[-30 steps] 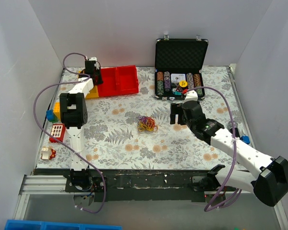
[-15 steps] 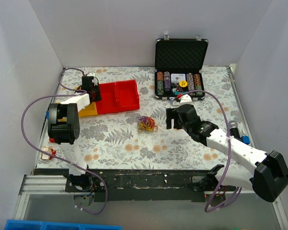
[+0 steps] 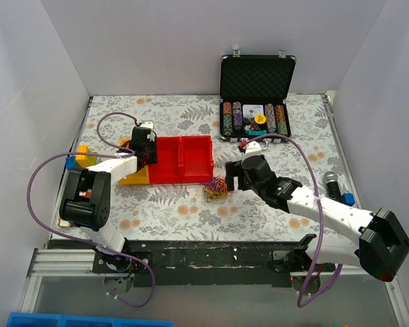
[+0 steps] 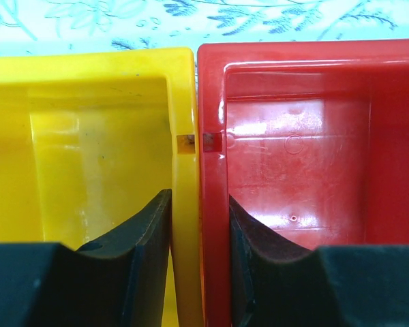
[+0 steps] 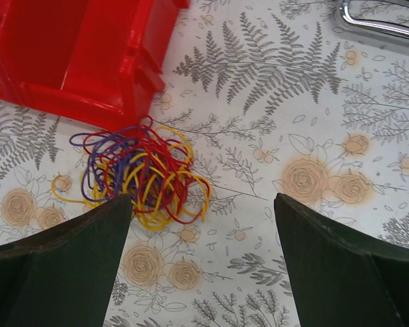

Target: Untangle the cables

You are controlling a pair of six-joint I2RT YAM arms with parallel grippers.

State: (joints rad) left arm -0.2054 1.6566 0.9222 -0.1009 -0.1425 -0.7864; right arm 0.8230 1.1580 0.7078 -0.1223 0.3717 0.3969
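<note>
The cables point(image 3: 215, 189) are a small snarled ball of yellow, red and purple wires on the floral mat, touching the near right corner of a red bin point(image 3: 184, 159). In the right wrist view the ball point(image 5: 140, 174) lies just beyond my left finger. My right gripper point(image 3: 230, 176) is open and empty point(image 5: 203, 199), just right of the ball. My left gripper point(image 3: 148, 146) is shut point(image 4: 200, 225) on the adjoining walls of the red bin point(image 4: 307, 157) and a yellow bin point(image 4: 88, 157).
An open black case of poker chips point(image 3: 255, 102) stands at the back right, its metal handle point(image 5: 382, 24) in the right wrist view. Toy blocks point(image 3: 73, 162) lie at the left edge. A dark cylinder point(image 3: 330, 180) and a blue piece point(image 3: 346, 199) lie at the right.
My left gripper has dragged the red and yellow bins right and nearer, up against the cable ball, which shifted slightly nearer. My right gripper moved left and nearer, toward the ball.
</note>
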